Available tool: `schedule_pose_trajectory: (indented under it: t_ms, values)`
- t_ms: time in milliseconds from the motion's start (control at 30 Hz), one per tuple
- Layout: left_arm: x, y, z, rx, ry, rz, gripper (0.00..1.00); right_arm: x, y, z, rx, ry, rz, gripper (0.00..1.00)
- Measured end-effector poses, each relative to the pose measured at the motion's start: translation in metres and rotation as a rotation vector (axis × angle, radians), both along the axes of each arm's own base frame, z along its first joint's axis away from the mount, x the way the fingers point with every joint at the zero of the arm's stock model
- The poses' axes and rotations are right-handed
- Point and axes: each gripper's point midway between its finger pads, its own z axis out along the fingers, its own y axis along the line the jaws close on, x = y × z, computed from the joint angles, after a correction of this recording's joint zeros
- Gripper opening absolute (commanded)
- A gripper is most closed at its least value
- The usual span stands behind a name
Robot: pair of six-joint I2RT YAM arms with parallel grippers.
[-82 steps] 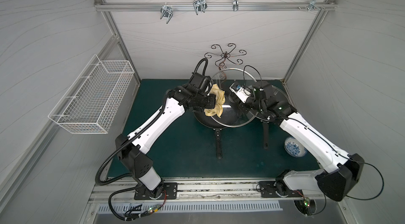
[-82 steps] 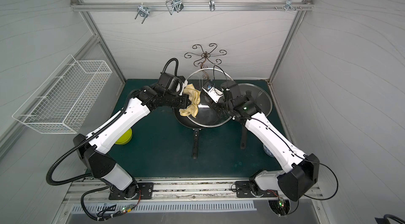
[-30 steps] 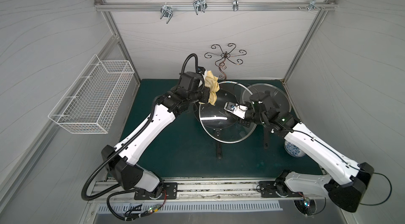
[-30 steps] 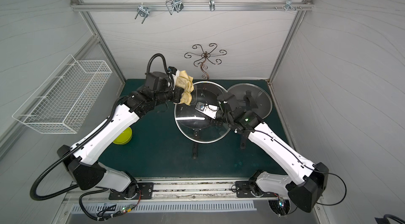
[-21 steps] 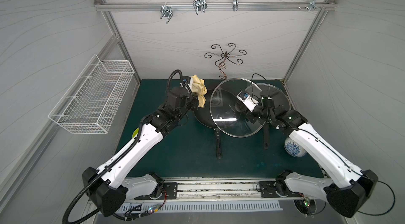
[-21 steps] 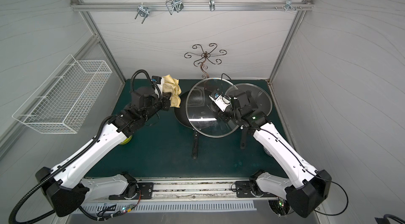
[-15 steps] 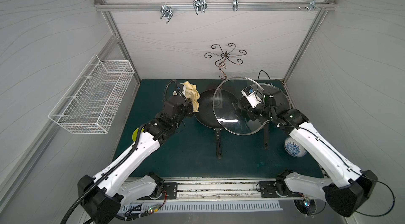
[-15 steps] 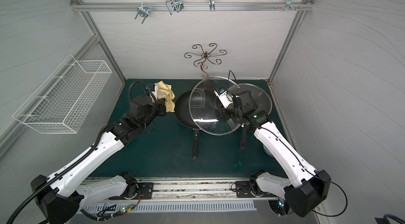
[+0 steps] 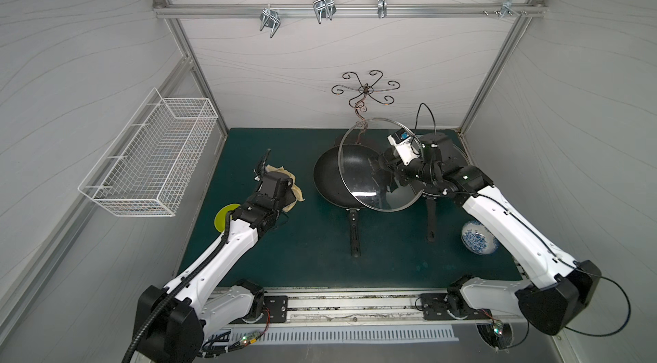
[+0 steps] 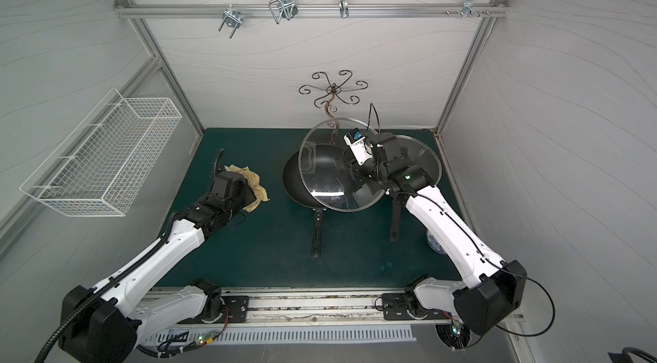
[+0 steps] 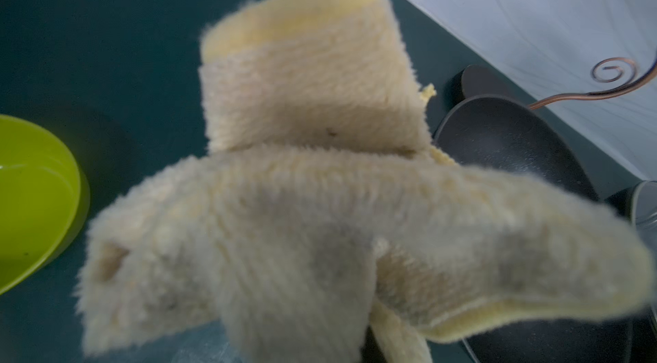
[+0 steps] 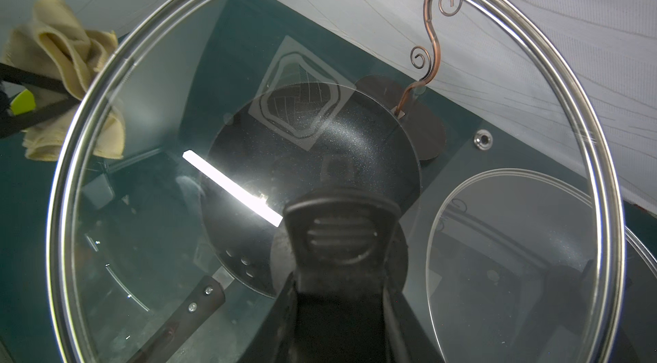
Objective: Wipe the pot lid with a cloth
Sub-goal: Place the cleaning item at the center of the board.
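Leftward went my left gripper (image 9: 290, 195), clenched on the fuzzy pale-yellow cloth (image 11: 284, 219), well apart from the round glass pot lid (image 12: 160, 130) my right gripper (image 9: 384, 168) grips, tilted.

cloth (image 9: 297, 195) left of pan (image 9: 329, 176); lid (image 9: 359, 165) tilted above pan; bowl (image 9: 478, 238) front right

No legible text, labels or numbers. White camera module (image 9: 403, 149) in a top view carries print too small to read.
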Motion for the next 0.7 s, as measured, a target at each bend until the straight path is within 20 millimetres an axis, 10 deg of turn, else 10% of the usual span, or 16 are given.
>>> schedule_pose_trajectory:
  t_ms: [300, 700]
  values:
    - [-0.014, -0.002, -0.079, -0.115, 0.31, 0.084, 0.01, -0.003, 0.001, -0.003, 0.017, 0.032, -0.001, 0.0]
    - [-0.028, -0.004, -0.082, -0.178, 0.428, 0.129, 0.92, -0.005, 0.003, -0.005, 0.019, 0.044, 0.01, 0.0]
